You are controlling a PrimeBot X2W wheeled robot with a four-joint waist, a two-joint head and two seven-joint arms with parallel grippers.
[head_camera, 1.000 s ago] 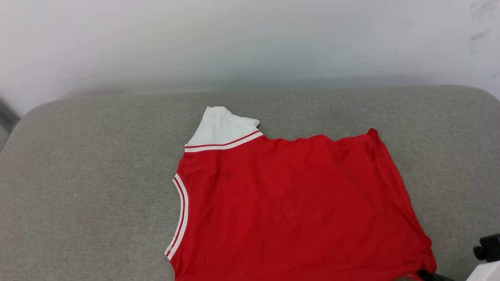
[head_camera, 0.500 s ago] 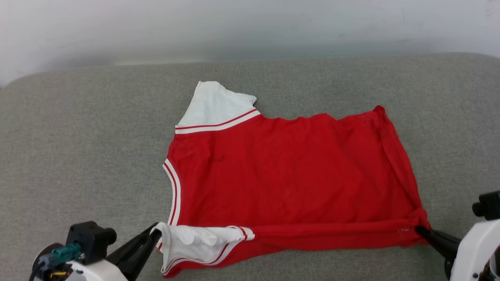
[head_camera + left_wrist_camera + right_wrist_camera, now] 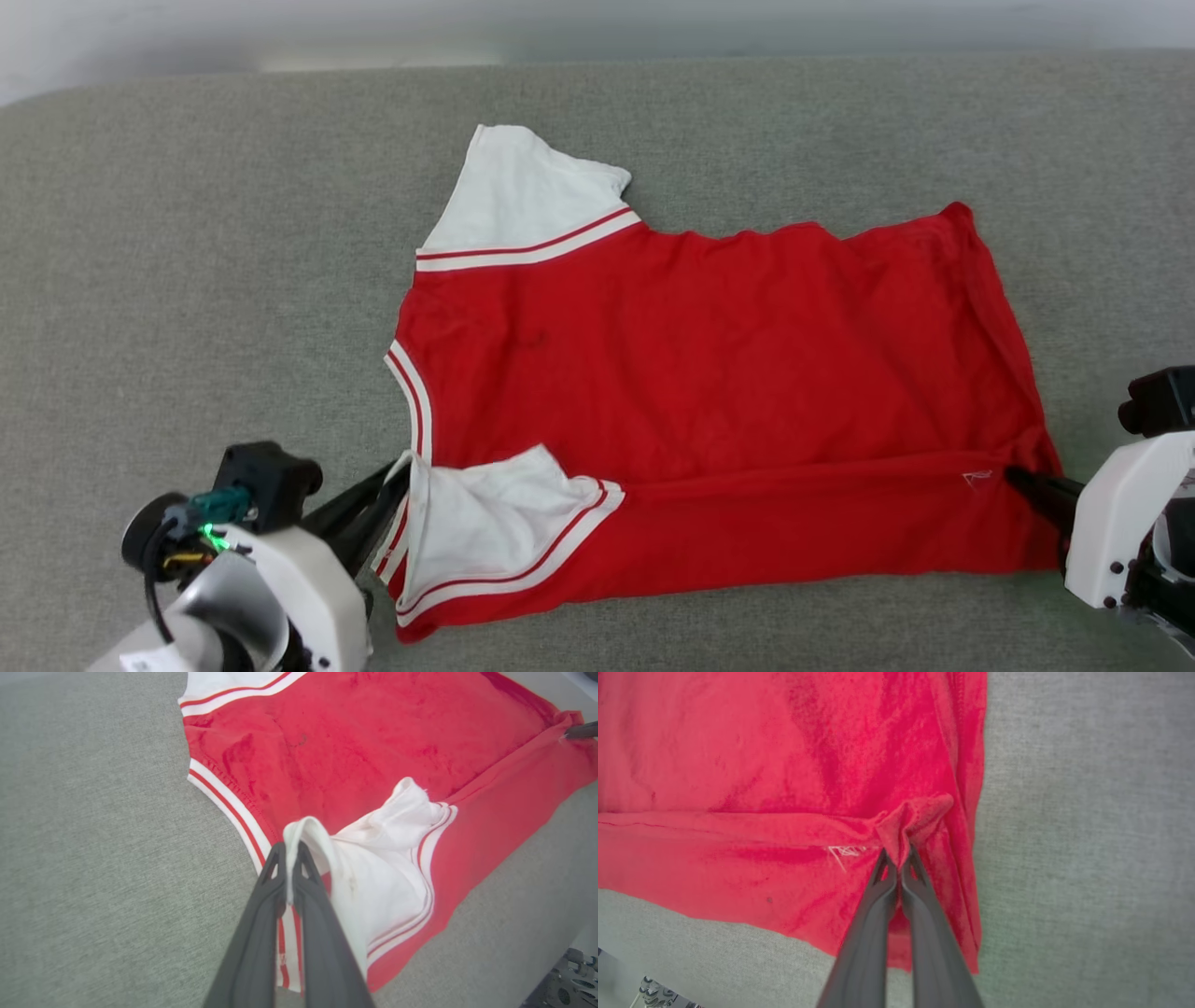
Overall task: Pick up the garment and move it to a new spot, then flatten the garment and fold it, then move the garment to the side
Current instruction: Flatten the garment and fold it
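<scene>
Red jersey cloth, the garment (image 3: 709, 373), lies spread on the grey upholstered surface (image 3: 187, 280), roughly central in the head view. We see no lettering or number on the exposed face. Its near long edge is turned over onto the body in a narrow band running from the near white sleeve (image 3: 485, 523) to the hem end. The far white sleeve (image 3: 527, 191) lies flat.

Left gripper (image 3: 289, 847): jaws closed on the cuff edge of the near sleeve, with a loop of white cloth standing up between the tips.

Right gripper (image 3: 900, 854): jaws closed on a small pinch of red cloth at the near hem corner, beside a white stitched mark (image 3: 840, 851).

We judge the fold of the near side to be in progress, with neither held point yet laid down.

Risks noted:
1. The right pinch is small and shallow — a sideways pull could draw it out, and that end of the fold would fall back.
2. The near sleeve is bunched, not flat. Released as it is, it would leave a lump under later folds.
3. Uneven travel of the 2 arms would skew the fold line, which looks slightly slanted.
4. Jersey drags on coarse upholstery — pulling low may shift and wrinkle the whole body.
</scene>
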